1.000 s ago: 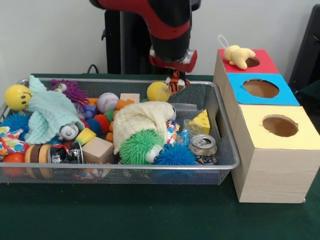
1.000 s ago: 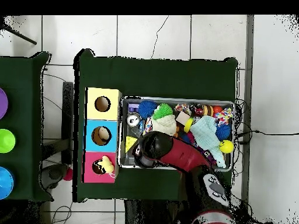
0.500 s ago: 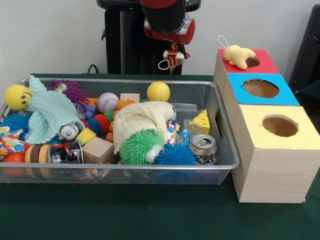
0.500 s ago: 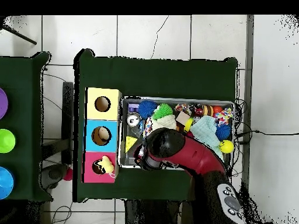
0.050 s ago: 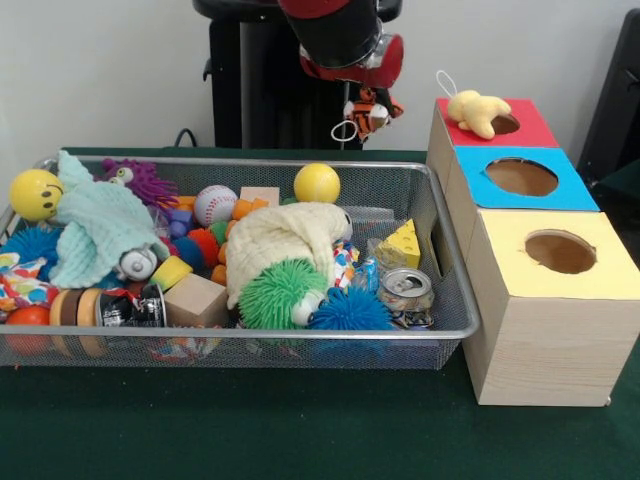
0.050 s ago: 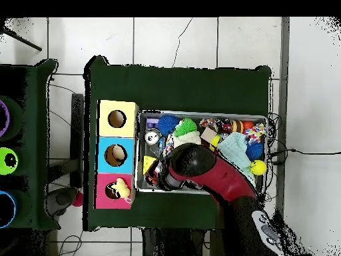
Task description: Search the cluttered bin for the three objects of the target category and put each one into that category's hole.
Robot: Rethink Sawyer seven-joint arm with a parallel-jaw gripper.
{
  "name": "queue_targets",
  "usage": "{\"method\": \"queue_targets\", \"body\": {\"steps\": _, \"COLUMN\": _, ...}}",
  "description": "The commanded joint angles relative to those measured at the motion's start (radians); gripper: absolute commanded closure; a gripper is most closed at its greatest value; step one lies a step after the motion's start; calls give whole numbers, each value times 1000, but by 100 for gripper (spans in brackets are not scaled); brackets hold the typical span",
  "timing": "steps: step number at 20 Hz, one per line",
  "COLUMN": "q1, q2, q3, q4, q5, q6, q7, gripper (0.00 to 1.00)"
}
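Observation:
My gripper (image 5: 363, 98) hangs above the bin's far right corner, shut on a small orange striped tiger plush (image 5: 370, 110) with a white loop dangling from it. It is well above the mesh bin (image 5: 455, 290), left of the red-topped box (image 5: 535, 128). A yellow plush (image 5: 475, 110) lies across the red box's hole. In the overhead view the gripper sticks out left of the arm (image 6: 200, 167), and the yellow plush (image 6: 120, 189) shows on the red box (image 6: 106, 200).
The bin holds a cream cloth (image 5: 285, 235), green spiky ball (image 5: 275, 292), blue spiky ball (image 5: 348, 310), can (image 5: 405, 288), cheese wedge (image 5: 404, 243), yellow ball (image 5: 317, 183) and mint cloth (image 5: 100, 228). Blue-topped (image 5: 570, 190) and yellow-topped (image 5: 610, 265) boxes stand nearer.
The gripper rose out of the bin with the tiger plush, then shifted right toward the boxes. The bin's other contents stayed put.

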Motion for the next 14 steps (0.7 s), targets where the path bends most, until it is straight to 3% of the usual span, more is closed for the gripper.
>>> {"method": "queue_targets", "body": {"steps": 1, "q1": -18, "q2": 53, "q3": 167, "q4": 116, "q5": 134, "q6": -131, "q7": 54, "gripper": 100}}
{"method": "queue_targets", "body": {"steps": 7, "q1": -11, "q2": 57, "q3": 189, "q4": 136, "q5": 162, "q6": -136, "q7": 59, "gripper": 100}}
{"method": "queue_targets", "body": {"steps": 14, "q1": -2, "q2": 105, "q3": 171, "q4": 106, "q5": 81, "q6": -134, "q7": 48, "gripper": 100}}
